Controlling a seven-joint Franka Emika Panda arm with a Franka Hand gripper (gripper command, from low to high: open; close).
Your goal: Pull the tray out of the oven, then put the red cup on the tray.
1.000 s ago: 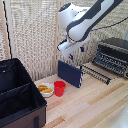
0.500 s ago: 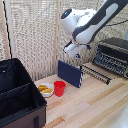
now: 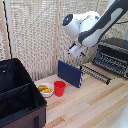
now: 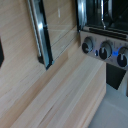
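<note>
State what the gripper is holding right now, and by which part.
Nothing can be seen in its hold. The gripper hangs in the air above the open oven door, and the red cup stands untouched on the table; the jaws are wide open.

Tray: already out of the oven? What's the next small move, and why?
Probably swing toward the oven. The tray does not seem to be out yet; what lies in front of the oven is its open door. The cup stands beside the white bowl, and the gripper hangs high above.

Blue board [image 3: 69, 73] upright btwn red cup [image 3: 59, 88] & open oven door.
</note>
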